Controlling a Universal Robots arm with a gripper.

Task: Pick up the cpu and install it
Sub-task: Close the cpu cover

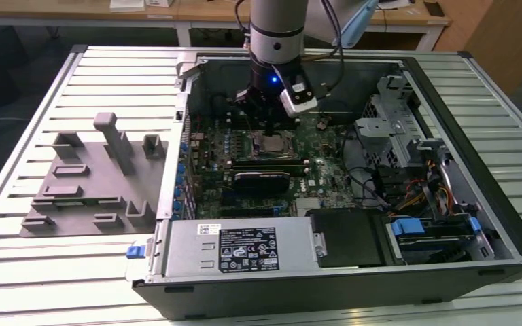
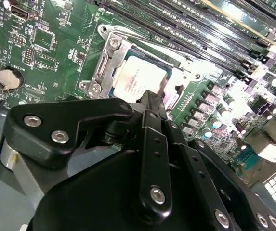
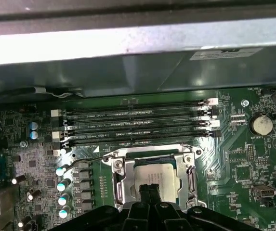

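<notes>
A: Position of cpu (image 3: 153,172)?
B: Lies flat in the socket (image 3: 119,183) on the motherboard (image 3: 234,159).
A: Gripper (image 3: 151,190)?
B: Directly over it, fingers pressed together. Contact with the cpu: cannot tell.

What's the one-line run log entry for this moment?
step: cpu install | pincer: close above cpu, inside computer case | cpu: lying flat in socket on motherboard

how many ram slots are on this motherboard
4, parallel in the first wrist view between the case wall and the cpu: slot one, slot two, slot three, slot four nearest the cpu. None looks hidden.
</notes>
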